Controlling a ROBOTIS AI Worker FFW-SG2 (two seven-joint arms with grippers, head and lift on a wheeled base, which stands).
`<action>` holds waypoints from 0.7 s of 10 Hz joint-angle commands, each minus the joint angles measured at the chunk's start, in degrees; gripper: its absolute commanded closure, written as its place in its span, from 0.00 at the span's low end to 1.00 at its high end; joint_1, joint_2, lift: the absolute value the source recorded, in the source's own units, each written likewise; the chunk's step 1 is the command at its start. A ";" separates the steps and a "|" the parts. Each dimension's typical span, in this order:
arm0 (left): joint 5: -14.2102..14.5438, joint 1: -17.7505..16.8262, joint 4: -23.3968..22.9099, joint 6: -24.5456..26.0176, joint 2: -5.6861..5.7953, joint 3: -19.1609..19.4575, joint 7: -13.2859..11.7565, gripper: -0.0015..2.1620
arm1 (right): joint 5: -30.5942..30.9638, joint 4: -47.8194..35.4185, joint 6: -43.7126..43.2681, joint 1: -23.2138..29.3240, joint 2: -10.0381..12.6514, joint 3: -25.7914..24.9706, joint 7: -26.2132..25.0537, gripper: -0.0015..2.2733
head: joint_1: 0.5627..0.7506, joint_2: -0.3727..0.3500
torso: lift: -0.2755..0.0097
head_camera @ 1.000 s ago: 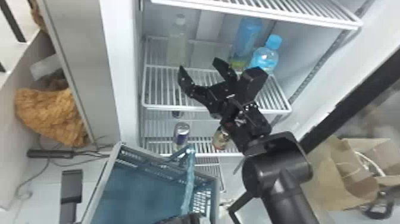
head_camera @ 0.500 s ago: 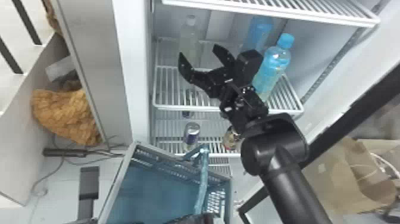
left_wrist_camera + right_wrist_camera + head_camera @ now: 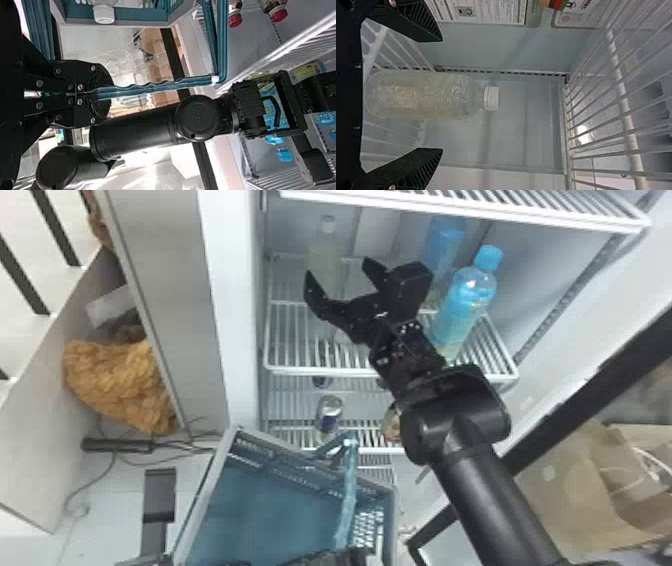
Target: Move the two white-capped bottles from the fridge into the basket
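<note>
A white-capped bottle (image 3: 324, 255) of pale liquid stands on the fridge's middle shelf at the left. In front of it my right gripper (image 3: 340, 270) is open, its fingertips to either side of the bottle. In the right wrist view that bottle (image 3: 427, 95) lies between the spread fingers of my right gripper (image 3: 442, 95), touching neither. My left gripper (image 3: 337, 559) is at the bottom edge by the blue basket (image 3: 227, 455). In the left wrist view my left gripper (image 3: 93, 94) is shut on the basket handle (image 3: 158, 86); another white-capped bottle (image 3: 104, 14) shows at the basket.
Blue-capped bottles (image 3: 465, 302) stand on the same shelf, right of my right gripper. A wire shelf (image 3: 475, 210) spans above. Cans (image 3: 329, 415) sit on the lower shelf, behind the basket. The black-edged door (image 3: 590, 405) stands open at the right.
My right gripper has moved left and deeper into the fridge, bringing its open fingers around the line of the bottle. The head view has shifted, so the fridge and basket appear farther right.
</note>
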 commanded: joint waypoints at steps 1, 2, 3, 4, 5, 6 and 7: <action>0.00 -0.13 0.00 0.00 0.00 -0.11 0.00 0.55 | 0.01 2.55 -0.41 -1.54 0.16 0.59 -0.41 0.02 | 0.70 0.27 | 0.97; 0.00 -0.41 0.14 0.00 0.09 -0.46 0.00 0.55 | -0.33 4.10 -0.56 -2.67 0.34 1.39 -0.94 0.02 | 0.70 0.27 | 0.97; 0.00 -0.69 0.28 0.00 0.09 -0.80 0.00 0.55 | -0.45 5.22 -1.26 -3.37 0.51 1.85 -1.38 0.02 | 0.70 0.27 | 0.97; 0.00 -0.83 0.28 0.00 0.18 -0.91 0.00 0.55 | -0.56 6.35 -1.96 -4.50 0.69 2.54 -1.99 0.02 | 0.70 0.28 | 0.97; 0.00 -0.83 0.28 0.00 0.09 -0.91 0.00 0.55 | -0.45 7.76 -2.24 -5.48 0.69 2.99 -2.61 0.02 | 0.70 0.28 | 0.97; 0.00 -0.83 0.42 0.00 0.09 -1.03 0.00 0.55 | -0.79 9.02 -2.38 -6.61 0.69 2.99 -3.05 0.02 | 0.70 0.28 | 0.97; -0.11 -0.97 0.56 0.00 0.18 -1.03 0.00 0.55 | -1.13 9.30 -2.38 -7.31 0.69 3.22 -3.22 0.02 | 0.70 0.28 | 0.97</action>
